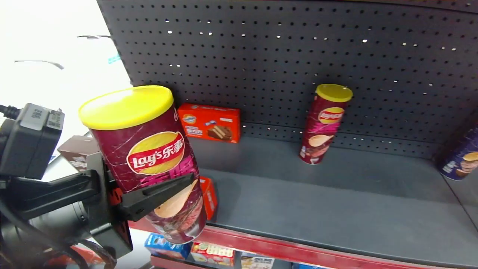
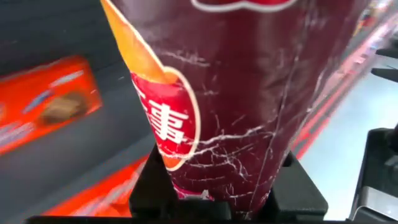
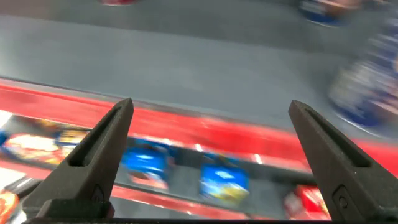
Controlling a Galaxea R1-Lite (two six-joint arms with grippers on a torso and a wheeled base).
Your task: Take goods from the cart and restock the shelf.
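My left gripper (image 1: 149, 194) is shut on a maroon chip can (image 1: 147, 160) with a yellow lid, held upright at the left front edge of the grey shelf (image 1: 317, 201). In the left wrist view the can (image 2: 236, 93) sits between the fingers (image 2: 298, 193). A second maroon chip can (image 1: 325, 123) stands on the shelf near the pegboard back. My right gripper (image 3: 211, 155) hangs open with nothing in it, in front of the shelf's red front lip (image 3: 205, 134).
An orange snack box (image 1: 210, 122) stands at the back left of the shelf, another orange box (image 1: 208, 196) behind the held can. A blue can (image 1: 461, 157) stands at the right edge. Boxes (image 1: 213, 254) fill the lower shelf. The shelf's middle is bare.
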